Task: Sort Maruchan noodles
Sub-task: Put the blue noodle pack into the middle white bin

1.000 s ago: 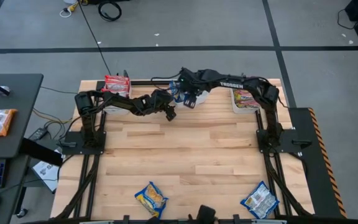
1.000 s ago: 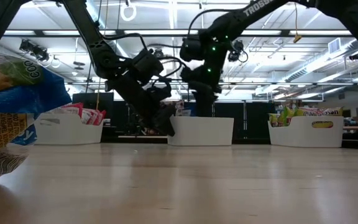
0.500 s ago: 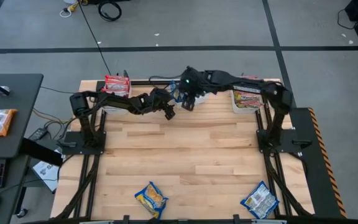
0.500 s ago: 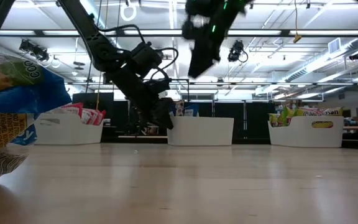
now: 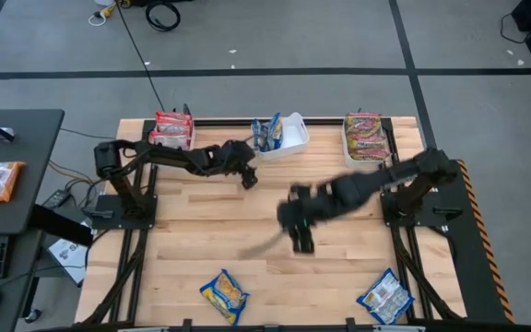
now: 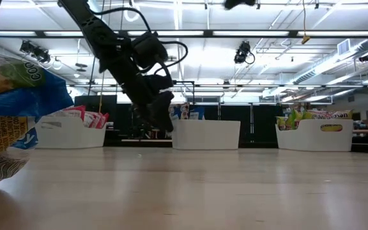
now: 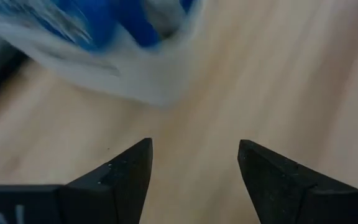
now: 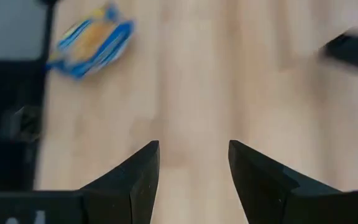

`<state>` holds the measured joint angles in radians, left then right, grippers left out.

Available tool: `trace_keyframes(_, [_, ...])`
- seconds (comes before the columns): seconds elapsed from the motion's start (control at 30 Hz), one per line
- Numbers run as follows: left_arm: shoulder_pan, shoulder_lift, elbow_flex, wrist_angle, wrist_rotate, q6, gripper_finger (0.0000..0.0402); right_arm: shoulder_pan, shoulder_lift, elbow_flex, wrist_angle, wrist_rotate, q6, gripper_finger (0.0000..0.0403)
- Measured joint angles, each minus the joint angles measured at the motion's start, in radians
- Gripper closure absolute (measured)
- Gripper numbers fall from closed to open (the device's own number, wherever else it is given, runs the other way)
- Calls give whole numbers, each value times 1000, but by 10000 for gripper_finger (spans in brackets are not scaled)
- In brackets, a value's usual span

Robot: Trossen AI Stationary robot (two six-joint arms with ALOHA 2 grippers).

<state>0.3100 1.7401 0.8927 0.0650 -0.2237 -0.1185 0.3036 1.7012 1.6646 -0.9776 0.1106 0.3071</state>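
Two Maruchan noodles packets lie flat near the table's near edge: a blue-yellow one (image 5: 224, 295) (image 8: 92, 40) and a blue-silvery one (image 5: 385, 297). More packets stand in three white bins along the far edge: red ones (image 5: 171, 127), blue ones (image 5: 267, 134) (image 7: 104, 25), red-green ones (image 5: 365, 136). My left gripper (image 5: 247, 179) (image 7: 194, 146) hovers open just near-left of the middle bin (image 5: 289, 136), holding nothing. My right gripper (image 5: 300, 240) (image 8: 193, 146) hangs open over the table's middle, also with nothing in it.
The wooden tabletop (image 5: 210, 231) shows bare between the bins and the near packets. A packet (image 6: 8, 108) looms close to the low camera at its left. A black side table (image 5: 7, 166) with another packet stands left of the table.
My right gripper has swung fast from over the middle bin toward the near edge and now hangs above the table's middle, having turned on the way. My left gripper has risen a little beside the middle bin. The packets have stayed where they were.
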Motion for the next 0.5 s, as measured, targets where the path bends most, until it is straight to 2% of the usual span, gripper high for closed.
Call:
trace_keyframes(0.1, [-59,-2,0,-61,-1,-51,159,117,35,0,-70,-22,123,206])
trace_keyframes(0.27, [-190,-2,0,-118,-44,-136,159,282,94,0,-183,-155,330,206])
trace_keyframes(0.43, [-326,-2,0,-108,-122,-205,159,418,161,0,-297,-190,373,206])
trace_keyframes(0.5, [-372,-2,0,-97,-139,-230,159,454,192,0,-353,-235,389,206])
